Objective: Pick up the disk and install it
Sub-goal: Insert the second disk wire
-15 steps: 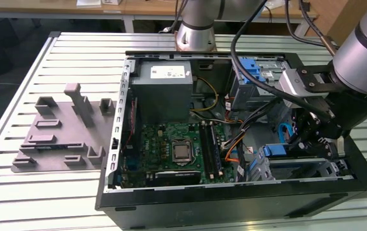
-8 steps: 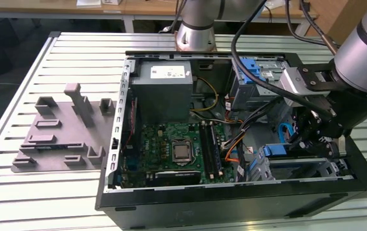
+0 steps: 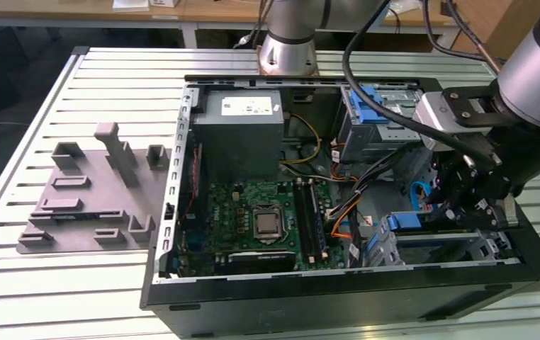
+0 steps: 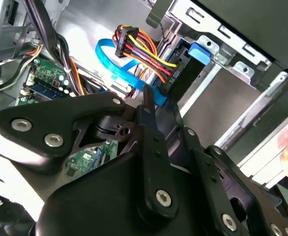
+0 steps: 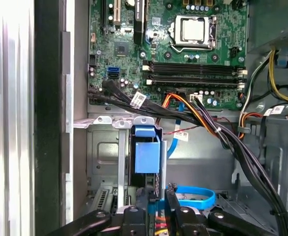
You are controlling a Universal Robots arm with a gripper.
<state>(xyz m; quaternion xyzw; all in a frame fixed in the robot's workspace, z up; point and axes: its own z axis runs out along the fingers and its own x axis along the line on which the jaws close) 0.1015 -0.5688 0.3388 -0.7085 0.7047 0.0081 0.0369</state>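
- Robot's black metal gripper hangs low inside the open black computer case in the exterior view. I cannot tell if it is spread or pinching something.
- Just beside the gripper sits the disk, a flat drive with blue plastic rails. It is down in its slot, near the corner of the case. A green circuit board lies well away from the gripper.
- Seen in the second wrist view, the gripper points at a blue strip. Just past it is a plug with red, yellow and black wires. The disk stands a bit further on, in a grey metal frame.
- Looking at the first wrist view, the gripper is right next to the disk. The disk stands on its thin edge, dark, with a blue tab on its end. A curly blue flat cable lies close by.
- I think the picking up is done and this is the putting-in step. It looks nearly finished.
- Any more pushing should go straight along the slot and stay off the wires.
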